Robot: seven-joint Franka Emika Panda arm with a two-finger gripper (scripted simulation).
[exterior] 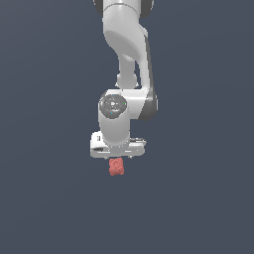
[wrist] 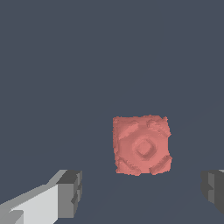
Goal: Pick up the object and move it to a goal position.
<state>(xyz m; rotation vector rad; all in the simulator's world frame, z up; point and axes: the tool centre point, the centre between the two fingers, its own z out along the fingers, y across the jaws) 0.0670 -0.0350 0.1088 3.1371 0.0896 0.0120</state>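
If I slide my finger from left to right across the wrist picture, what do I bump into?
Left claw finger → red lump → right claw finger. The fingers are spread wide and neither touches the lump.

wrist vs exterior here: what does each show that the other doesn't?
Wrist only: the two grey fingertips, set wide apart with a gap between them, and the object's raised ring pattern on the face toward the camera. The object sits clear of both fingertips, about midway between them.

Exterior only: the white arm coming down from the top, and the gripper body directly above the object; the fingers cannot be made out there.

Both: the salmon-red object on a plain dark grey surface, not grasped.
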